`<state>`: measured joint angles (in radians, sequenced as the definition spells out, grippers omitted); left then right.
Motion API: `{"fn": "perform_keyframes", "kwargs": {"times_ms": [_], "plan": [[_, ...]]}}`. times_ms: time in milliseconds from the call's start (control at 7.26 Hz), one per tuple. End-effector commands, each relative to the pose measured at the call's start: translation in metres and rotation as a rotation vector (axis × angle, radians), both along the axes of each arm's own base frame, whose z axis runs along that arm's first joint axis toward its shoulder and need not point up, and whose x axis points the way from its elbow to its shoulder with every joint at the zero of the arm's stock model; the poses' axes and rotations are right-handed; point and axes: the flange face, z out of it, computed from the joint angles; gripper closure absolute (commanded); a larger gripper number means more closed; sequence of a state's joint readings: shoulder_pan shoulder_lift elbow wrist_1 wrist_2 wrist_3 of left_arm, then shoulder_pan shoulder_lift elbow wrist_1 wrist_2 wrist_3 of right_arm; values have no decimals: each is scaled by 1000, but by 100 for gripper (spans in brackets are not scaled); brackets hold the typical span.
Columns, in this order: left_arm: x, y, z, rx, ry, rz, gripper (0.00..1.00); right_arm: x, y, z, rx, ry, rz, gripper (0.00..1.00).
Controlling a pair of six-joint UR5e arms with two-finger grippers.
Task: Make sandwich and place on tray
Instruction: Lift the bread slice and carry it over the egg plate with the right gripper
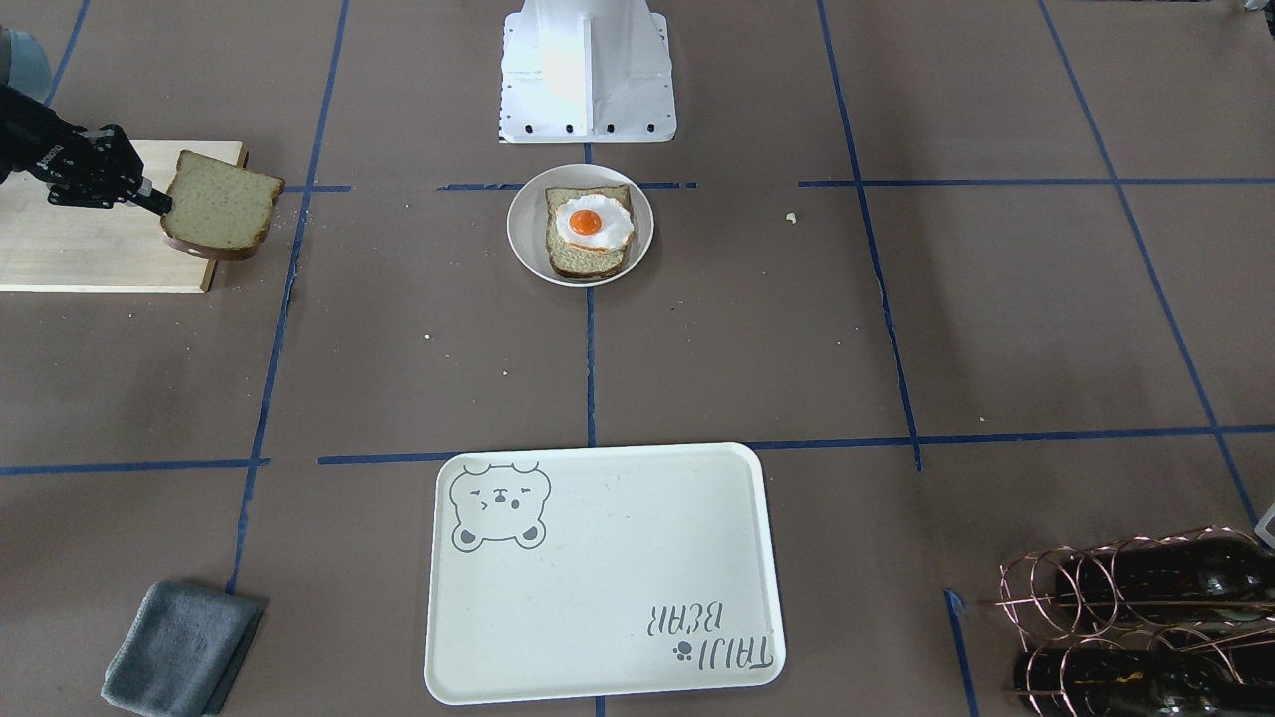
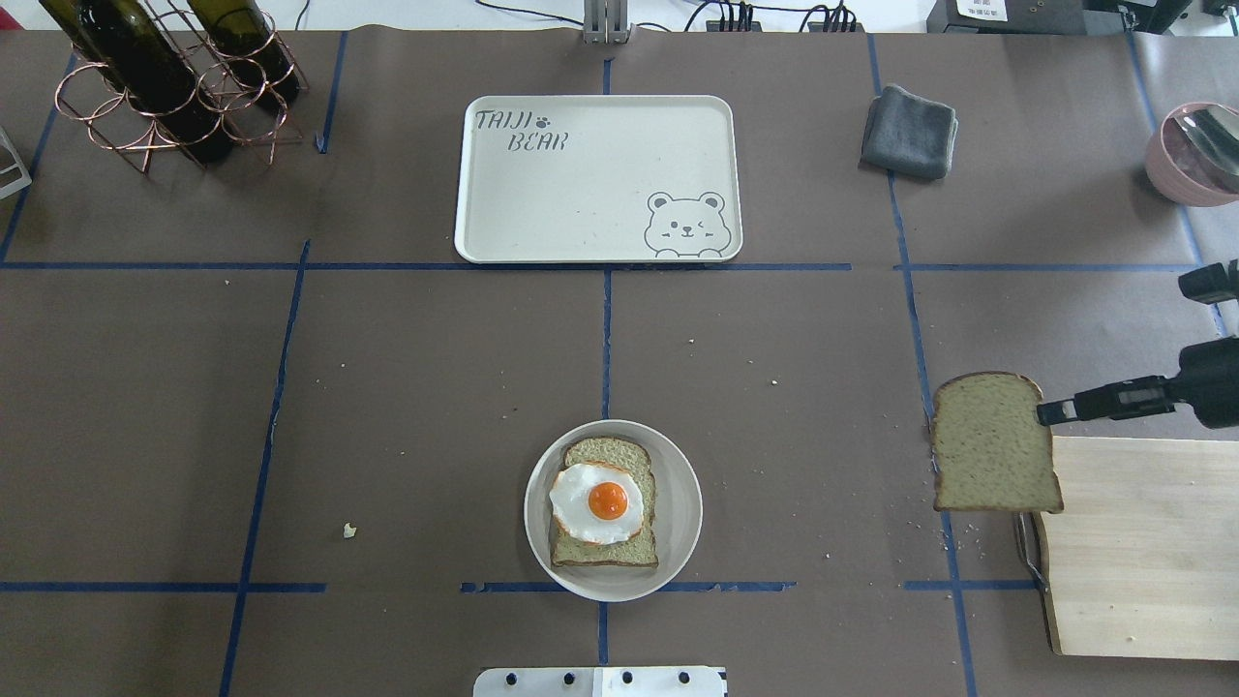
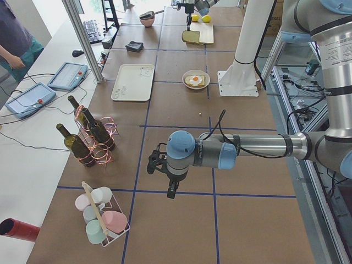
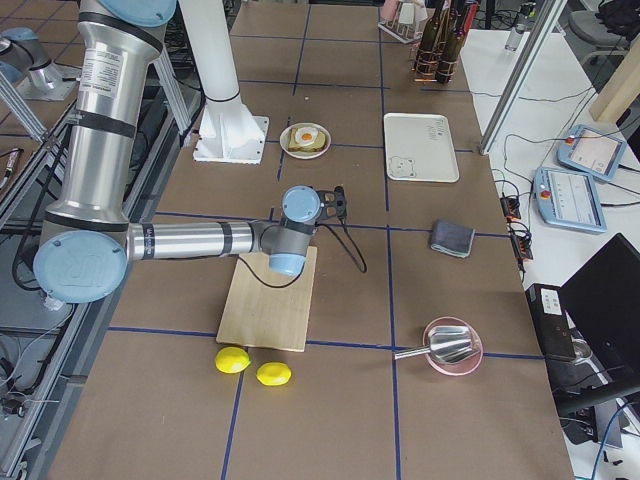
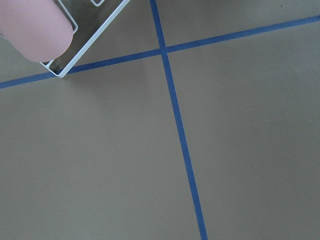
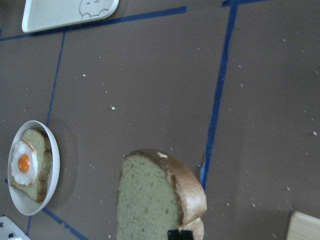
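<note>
A round white plate near the robot's base holds one bread slice with a fried egg on top. My right gripper is shut on the edge of a second bread slice. It holds the slice in the air over the inner end of the cutting board. The right wrist view shows this slice close up and the plate beyond it. The bear tray lies empty. My left gripper hangs far off, empty; I cannot tell whether it is open or closed.
A pale wooden cutting board lies under the right arm. A grey cloth and a copper rack of wine bottles flank the tray. A pink bowl, two lemons and a mug rack stand further out.
</note>
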<state>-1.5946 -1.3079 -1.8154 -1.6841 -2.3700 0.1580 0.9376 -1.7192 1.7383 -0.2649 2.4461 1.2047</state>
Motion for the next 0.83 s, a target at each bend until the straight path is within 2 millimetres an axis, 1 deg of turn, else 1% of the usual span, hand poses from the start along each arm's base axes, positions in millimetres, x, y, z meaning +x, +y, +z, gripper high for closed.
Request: {"fn": "perform_keyframes", "kwargs": {"times_ms": [0,138,275,413,551,689], "plan": [[0,1,2,-6,0,-1,0,-56,-43,-81,-22,-70,-12,100],[0,1,2,-6,0,1,0,-99,-53,-126,-32,-98,-2,100],[0,1,1,-3,0,-1,0,-143,-52,-159,-25,-103,14,100],[0,1,0,-3,0,-2,0,-188,-38,-183,-10,-116,46,100],[0,1,0,0,0,-1,0,-222,-16,-188,-17,-123,82,100],[0,1,0,0,0,1,0,-248,3,-192,-13,-127,89,100]]}}
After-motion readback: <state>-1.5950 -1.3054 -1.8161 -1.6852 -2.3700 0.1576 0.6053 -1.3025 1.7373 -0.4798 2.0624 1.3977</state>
